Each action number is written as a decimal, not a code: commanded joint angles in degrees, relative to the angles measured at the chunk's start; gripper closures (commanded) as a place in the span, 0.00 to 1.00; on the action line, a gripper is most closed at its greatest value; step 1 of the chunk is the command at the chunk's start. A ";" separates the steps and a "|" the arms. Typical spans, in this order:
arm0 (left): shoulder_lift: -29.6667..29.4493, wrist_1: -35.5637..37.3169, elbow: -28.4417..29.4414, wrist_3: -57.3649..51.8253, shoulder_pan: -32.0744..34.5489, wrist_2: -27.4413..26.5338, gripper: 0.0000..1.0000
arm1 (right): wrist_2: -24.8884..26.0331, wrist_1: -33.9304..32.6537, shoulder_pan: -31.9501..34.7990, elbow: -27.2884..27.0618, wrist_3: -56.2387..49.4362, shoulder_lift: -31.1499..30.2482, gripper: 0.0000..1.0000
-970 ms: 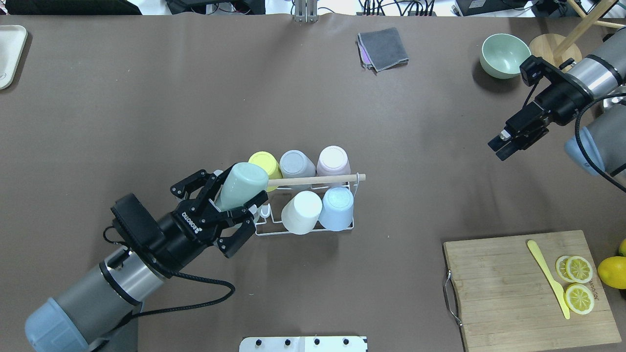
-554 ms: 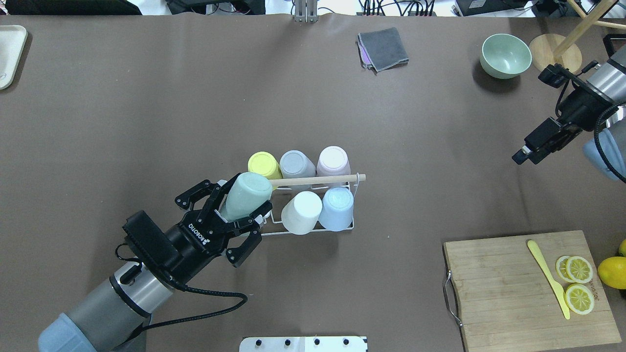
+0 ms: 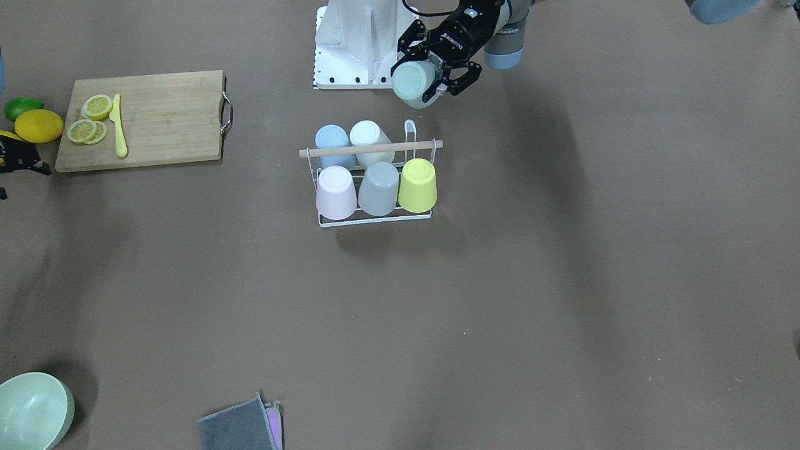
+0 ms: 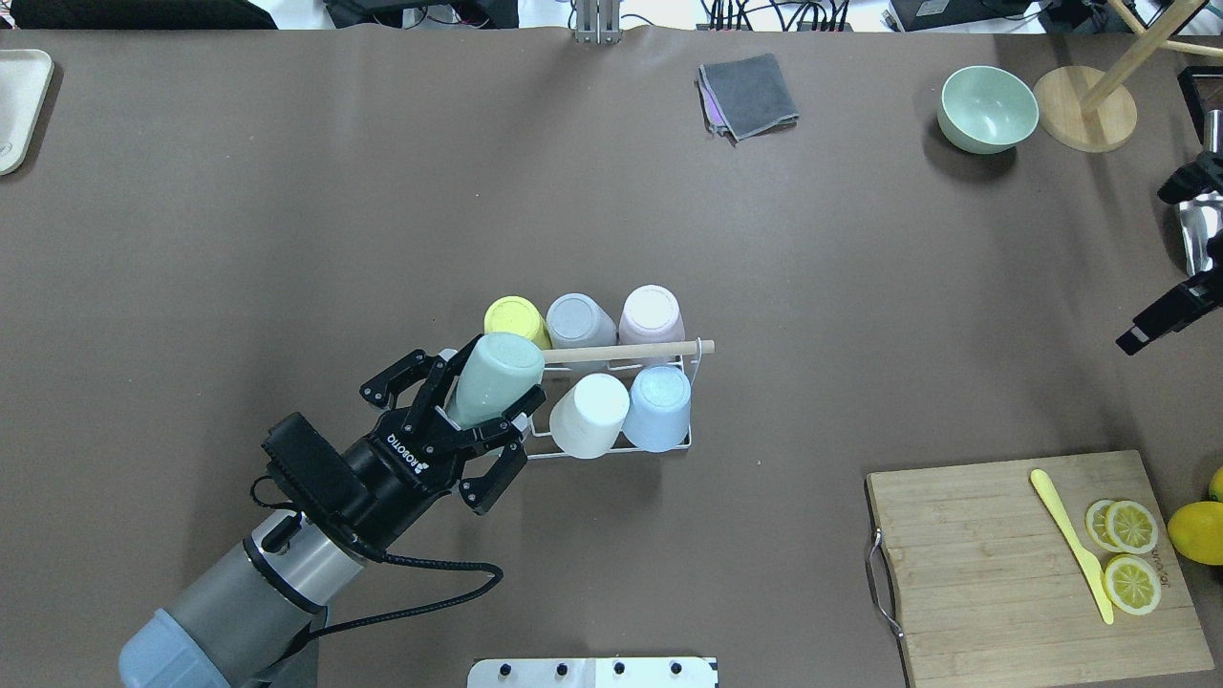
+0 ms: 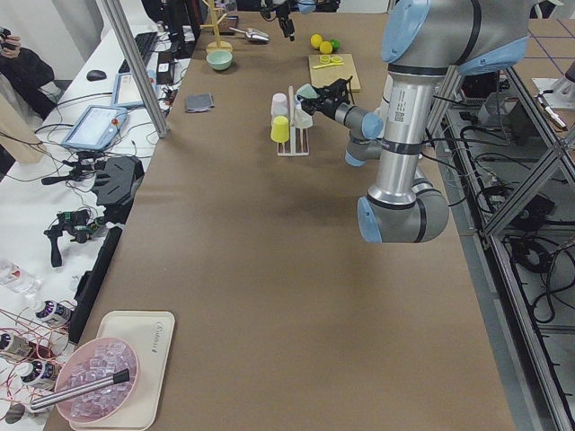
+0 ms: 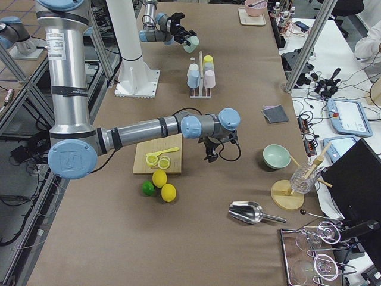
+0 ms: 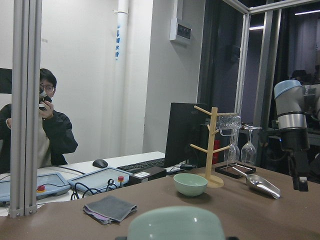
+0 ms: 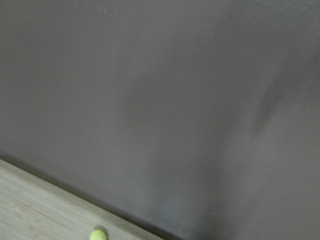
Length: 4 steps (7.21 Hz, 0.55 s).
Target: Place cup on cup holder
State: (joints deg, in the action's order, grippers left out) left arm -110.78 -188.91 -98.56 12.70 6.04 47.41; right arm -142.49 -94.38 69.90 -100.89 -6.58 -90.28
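Note:
My left gripper (image 4: 481, 394) is shut on a pale green cup (image 4: 494, 376) and holds it tilted, base up, over the near left end of the cup holder (image 4: 611, 451). The holder is a white wire rack with a wooden rod (image 4: 626, 353) across its top. Yellow, grey, pink, white and light blue cups sit upside down on it. The front-facing view shows the green cup (image 3: 412, 81) in the gripper (image 3: 430, 74), above and behind the rack (image 3: 375, 220). My right gripper (image 4: 1139, 336) is at the right edge, far from the rack, fingers open and empty.
A cutting board (image 4: 994, 564) with lemon slices and a yellow knife lies at the near right, lemons beside it. A green bowl (image 4: 987, 107), a wooden stand (image 4: 1084, 119) and a grey cloth (image 4: 748, 94) lie at the far side. A white tray (image 4: 19, 105) is far left.
My left gripper has barely moved and still holds the green cup by the rack's left end. My right arm has pulled back to the table's right edge.

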 commanded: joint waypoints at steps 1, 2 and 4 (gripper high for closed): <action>-1.98 -5.05 4.32 -0.04 0.37 -0.65 1.00 | 3.09 3.85 5.56 -0.53 0.51 -4.36 0.10; -2.25 -5.07 5.12 0.05 0.37 -0.65 1.00 | 3.79 3.85 7.59 -0.44 0.51 -5.86 0.11; -3.21 -5.16 6.79 0.22 0.28 -0.65 1.00 | 5.99 3.94 10.68 -0.18 0.51 -7.62 0.09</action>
State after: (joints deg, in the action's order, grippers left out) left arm -113.49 -193.93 -92.82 12.82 6.35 46.77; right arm -137.44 -90.56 78.73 -101.24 -6.08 -96.75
